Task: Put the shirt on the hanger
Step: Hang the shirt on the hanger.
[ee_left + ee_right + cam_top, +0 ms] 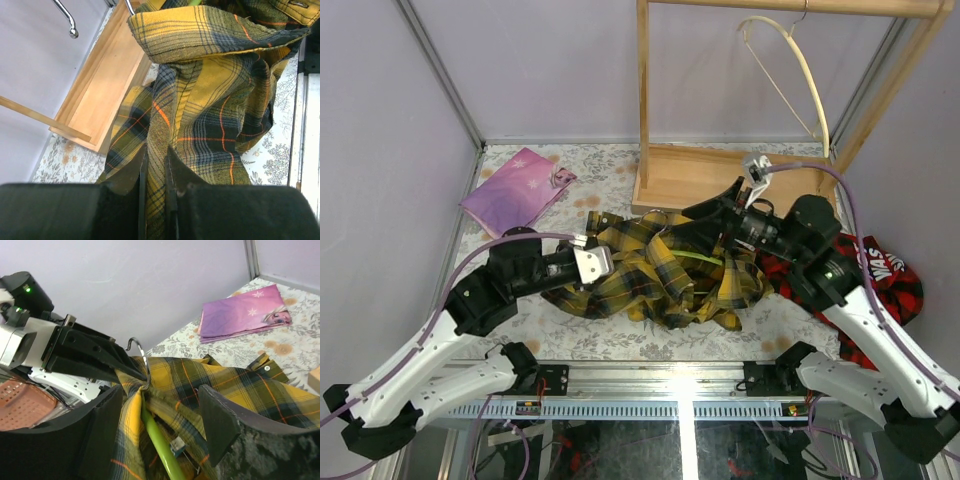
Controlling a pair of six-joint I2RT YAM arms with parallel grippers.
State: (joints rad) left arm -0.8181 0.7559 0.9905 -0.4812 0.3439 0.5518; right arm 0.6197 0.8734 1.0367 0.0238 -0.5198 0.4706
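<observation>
The left claw (156, 172) is pinched tight on a fold of the shirt (660, 275), I think to hold it steady. The right claw (160, 405) is wide apart over the shirt and the green hanger (157, 445), gripping nothing. The hanger is inside the bunched shirt above the tabletop (610, 165), its hook (136, 346) poking out.

Left tool (156, 152) pinches a fold at the left edge of the shirt (655, 270), its arm bent low; right tool (161, 392), jaws spread wide, straddles the shirt on its right side.
</observation>
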